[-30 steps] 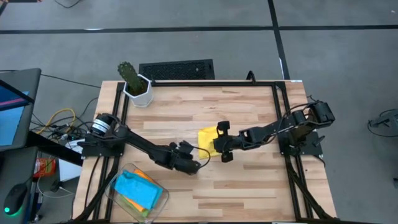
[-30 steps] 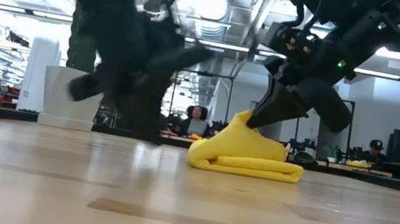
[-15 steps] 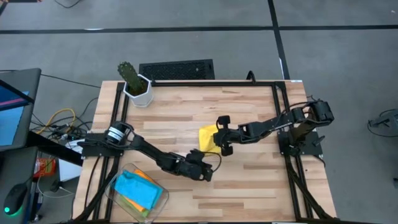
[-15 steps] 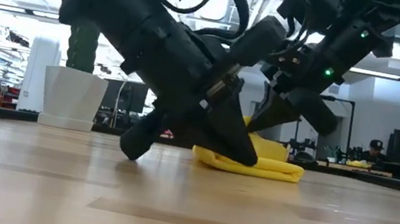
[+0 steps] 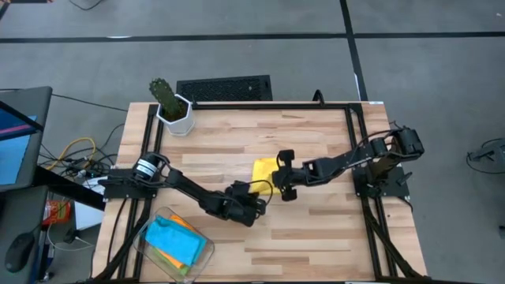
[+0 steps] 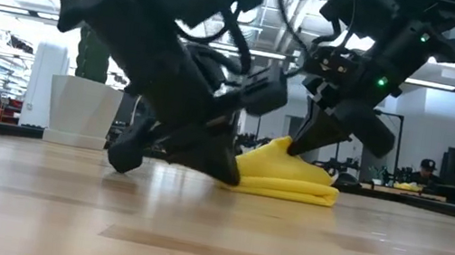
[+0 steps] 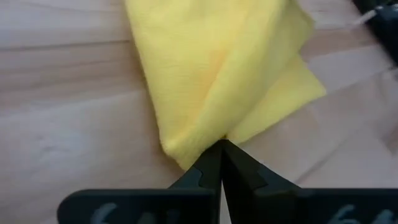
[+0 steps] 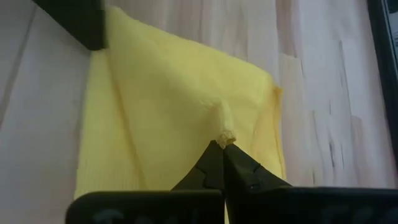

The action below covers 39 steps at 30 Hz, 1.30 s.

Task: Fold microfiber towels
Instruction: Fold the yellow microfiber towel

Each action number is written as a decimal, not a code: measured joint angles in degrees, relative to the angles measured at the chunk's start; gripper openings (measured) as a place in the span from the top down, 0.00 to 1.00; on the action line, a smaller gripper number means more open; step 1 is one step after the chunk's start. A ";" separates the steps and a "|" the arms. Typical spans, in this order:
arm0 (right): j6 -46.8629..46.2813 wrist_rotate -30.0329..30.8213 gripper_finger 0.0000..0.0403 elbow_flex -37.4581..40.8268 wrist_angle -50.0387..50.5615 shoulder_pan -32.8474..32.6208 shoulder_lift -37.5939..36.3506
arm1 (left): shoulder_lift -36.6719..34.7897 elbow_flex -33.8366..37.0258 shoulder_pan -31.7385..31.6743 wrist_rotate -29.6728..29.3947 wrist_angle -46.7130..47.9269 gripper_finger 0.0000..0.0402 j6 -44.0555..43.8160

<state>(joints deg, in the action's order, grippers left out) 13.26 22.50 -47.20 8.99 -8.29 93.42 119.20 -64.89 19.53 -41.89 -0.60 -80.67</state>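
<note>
Two grippers meet at one yellow towel (image 5: 265, 170) near the middle of the wooden table (image 5: 316, 237). The left gripper (image 7: 222, 144) has its fingers pressed together on the near edge of the towel, where the folded layers meet at a corner. The right gripper (image 8: 222, 144) is likewise clamped tight, pinching a small raised peak of the yellow cloth from the right side; in the low view that pinch lifts the towel into a hump while the rest lies in flat folded layers on the wood. The left arm reaches in from the table's left edge, low across the near half, and the right arm stretches in from the right edge.

At the near left corner, a clear container (image 5: 150, 237) holds the other cloths: a light blue towel (image 5: 170, 239) lies on top, with an orange towel (image 5: 185, 225) showing beneath it. At the far left corner stands a green cactus (image 5: 163, 92) in a white pot (image 5: 177, 118).
</note>
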 joint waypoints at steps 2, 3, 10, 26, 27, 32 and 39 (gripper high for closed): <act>-0.01 0.03 0.97 0.00 0.07 -0.34 -0.01 | -0.07 -0.10 -0.29 0.13 0.76 1.00 -0.35; -0.01 0.07 0.97 0.00 0.02 -0.43 -0.01 | -0.04 -0.03 -0.40 0.07 1.40 1.00 0.01; -0.77 0.13 0.96 -0.94 1.68 -0.71 0.00 | -0.72 -0.12 -1.46 2.10 7.87 1.00 3.04; 1.74 -4.76 0.97 -2.99 -1.20 -0.71 -0.01 | -11.08 0.21 -1.17 3.52 27.04 1.00 4.51; 1.75 -4.91 0.96 -2.98 -1.76 -0.71 -0.01 | -11.87 0.20 -0.87 3.49 25.26 1.00 5.71; 3.08 -7.91 0.96 -2.99 -4.95 -0.69 -0.01 | -13.25 0.06 0.52 5.34 17.33 1.00 10.92; 2.02 -13.90 0.94 -2.03 -5.62 -1.45 0.69 | -13.29 0.12 2.27 5.18 18.26 1.00 7.99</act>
<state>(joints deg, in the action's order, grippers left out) 15.28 8.60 -49.23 3.37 -9.74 94.11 105.91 -64.77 21.81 -36.72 17.65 -72.69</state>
